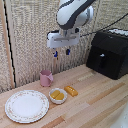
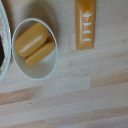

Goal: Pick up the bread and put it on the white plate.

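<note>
The bread [image 1: 71,91] is a small oblong orange-brown piece lying on the wooden table beside the small white bowl. In the wrist view the bread [image 2: 86,26] shows pale score marks on top. The white plate [image 1: 26,105] with a faint floral rim lies flat at the exterior view's left; only a sliver of its rim [image 2: 2,45] shows in the wrist view. My hand [image 1: 62,52] hangs high above the table, well above the bowl and the bread, its two dark blue fingers apart and empty. The fingers do not show in the wrist view.
A small white bowl [image 1: 58,100] holds two paler yellow rounded pieces [image 2: 33,42]. A pink mug [image 1: 46,77] stands behind the plate. A black boxy appliance [image 1: 108,52] stands at the exterior view's right. A woven screen backs the table.
</note>
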